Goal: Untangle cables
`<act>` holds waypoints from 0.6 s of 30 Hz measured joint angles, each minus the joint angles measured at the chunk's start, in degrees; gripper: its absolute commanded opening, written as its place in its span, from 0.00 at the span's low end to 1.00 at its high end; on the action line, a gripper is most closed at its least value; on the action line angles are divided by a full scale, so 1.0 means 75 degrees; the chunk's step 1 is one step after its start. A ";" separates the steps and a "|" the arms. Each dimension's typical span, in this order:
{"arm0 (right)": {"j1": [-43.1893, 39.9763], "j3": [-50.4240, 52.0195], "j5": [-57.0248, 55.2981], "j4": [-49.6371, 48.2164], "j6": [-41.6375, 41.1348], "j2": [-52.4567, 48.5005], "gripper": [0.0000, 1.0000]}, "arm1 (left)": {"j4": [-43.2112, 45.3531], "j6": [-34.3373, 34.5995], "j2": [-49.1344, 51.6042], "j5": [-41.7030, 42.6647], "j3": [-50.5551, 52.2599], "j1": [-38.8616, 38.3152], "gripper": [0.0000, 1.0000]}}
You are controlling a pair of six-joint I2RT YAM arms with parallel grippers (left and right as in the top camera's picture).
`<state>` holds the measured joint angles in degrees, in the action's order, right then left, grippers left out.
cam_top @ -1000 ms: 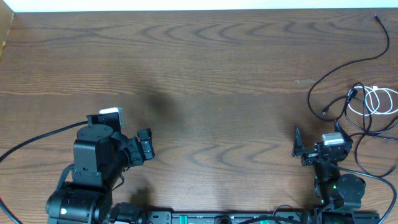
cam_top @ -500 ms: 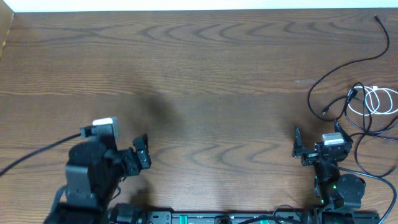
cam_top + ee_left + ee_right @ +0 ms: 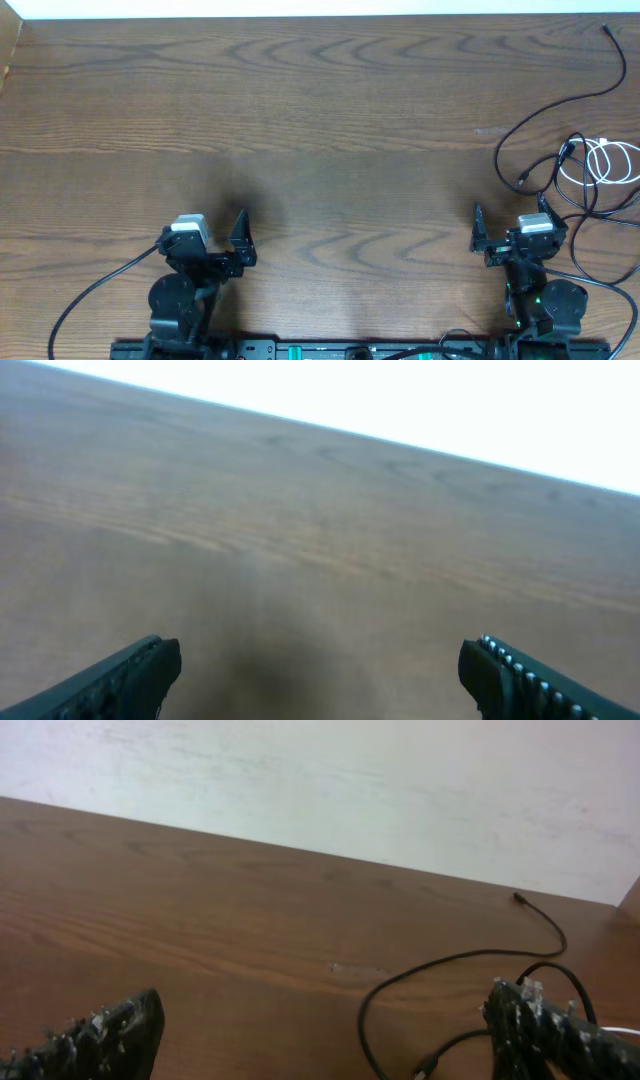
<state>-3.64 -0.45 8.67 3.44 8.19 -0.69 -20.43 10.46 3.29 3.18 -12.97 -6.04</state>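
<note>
Your left pincer (image 3: 322,652) and right pincer (image 3: 511,218) sit spread apart, empty, well above the brown wooden counter (image 3: 330,120), ready for the thin black-and-white tangled cables (image 3: 585,165) near the right.

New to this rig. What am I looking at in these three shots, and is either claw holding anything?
Two small robot arms sit at the near edge of a wooden table. Each ends in a two-finger claw: the left gripper and the right gripper. The wide shot looks straight down from above. The other two come from a camera on each wrist, so the dark shapes in their bottom corners are that arm's own fingers. On the table's right side lie thin black cables, tangled with a coiled white cable. Both grippers are open and hold nothing.
</note>
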 measured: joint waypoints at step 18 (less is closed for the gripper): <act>0.0000 0.0000 0.0000 0.0000 0.0000 0.0000 0.99 | 0.2850 -0.1617 -0.0361 0.0393 0.1682 0.0096 0.95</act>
<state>-3.64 -0.45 8.67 3.44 8.19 -0.69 0.95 -1.67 0.58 6.13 -0.36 -5.32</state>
